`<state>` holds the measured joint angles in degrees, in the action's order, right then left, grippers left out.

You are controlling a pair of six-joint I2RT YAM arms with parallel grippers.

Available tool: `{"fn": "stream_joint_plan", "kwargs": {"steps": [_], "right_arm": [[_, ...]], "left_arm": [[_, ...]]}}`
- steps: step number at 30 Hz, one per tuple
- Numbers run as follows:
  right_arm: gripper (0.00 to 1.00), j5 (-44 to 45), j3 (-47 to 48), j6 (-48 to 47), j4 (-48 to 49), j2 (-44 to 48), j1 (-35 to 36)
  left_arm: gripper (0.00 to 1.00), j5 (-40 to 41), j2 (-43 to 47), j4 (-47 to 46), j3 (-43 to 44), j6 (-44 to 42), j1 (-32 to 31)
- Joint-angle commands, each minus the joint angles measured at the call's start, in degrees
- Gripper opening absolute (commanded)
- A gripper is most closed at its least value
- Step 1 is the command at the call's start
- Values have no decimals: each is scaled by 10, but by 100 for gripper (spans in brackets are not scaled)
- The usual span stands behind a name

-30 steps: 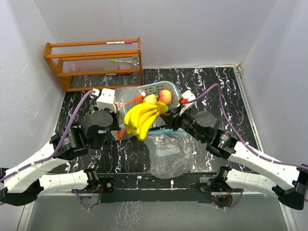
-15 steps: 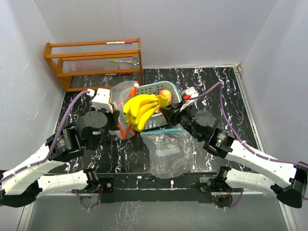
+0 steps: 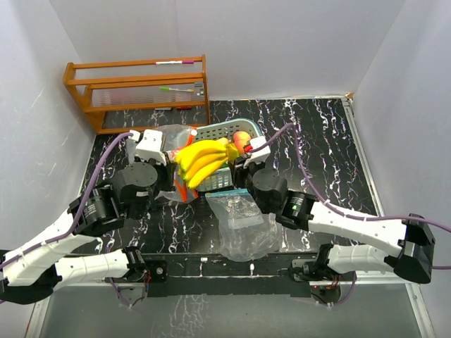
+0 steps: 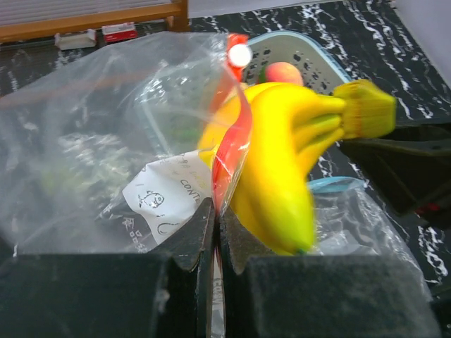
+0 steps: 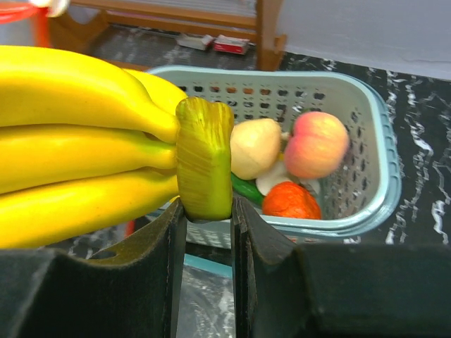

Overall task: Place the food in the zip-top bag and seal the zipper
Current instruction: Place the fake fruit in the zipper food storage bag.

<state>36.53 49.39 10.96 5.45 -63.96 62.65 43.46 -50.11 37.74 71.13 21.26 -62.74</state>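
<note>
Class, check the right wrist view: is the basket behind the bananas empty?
No: the basket holds a peach, an orange-red piece and a pale fruit behind the bananas.

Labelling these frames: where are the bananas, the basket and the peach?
bananas (image 5: 70,158), right wrist view, middle banana's side.
basket (image 5: 282,98), right wrist view, back wall.
peach (image 5: 317,144), right wrist view, its centre.

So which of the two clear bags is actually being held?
The red-zippered bag, pinched in the left jaws; the blue-zippered one lies loose on the table.
</note>
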Motion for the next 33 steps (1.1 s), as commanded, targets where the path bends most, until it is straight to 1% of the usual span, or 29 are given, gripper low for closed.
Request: {"fn": "stream_joint_plan", "kwargs": {"steps": [1,7,16,20,23,26,29,31,33], "right_arm": [[8,102,34,-4,30,-20,8],[8,155,56,-11,45,-43,17],[8,230,111,-59,59,-84,69],[8,282,119,-50,15,-91,85],[8,302,113,-17,-36,-84,89],[7,309,90,10,-76,-53,91],[8,301,64,30,-129,4,92],[8,271,39,19,-147,62,92],[8,213,20,-8,-149,127,92]], "left_arm": [[0,-26,9,-24,16,3,-5],[0,-29,11,-28,7,9,-5],[0,-40,0,-41,-7,11,-5],[0,-40,4,-40,-11,12,-4],[0,-38,6,-37,-11,12,-5],[0,-28,7,-25,-7,10,-5],[0,-10,8,9,6,7,-5],[0,6,14,37,11,8,-5],[0,23,22,59,12,14,-5]]}}
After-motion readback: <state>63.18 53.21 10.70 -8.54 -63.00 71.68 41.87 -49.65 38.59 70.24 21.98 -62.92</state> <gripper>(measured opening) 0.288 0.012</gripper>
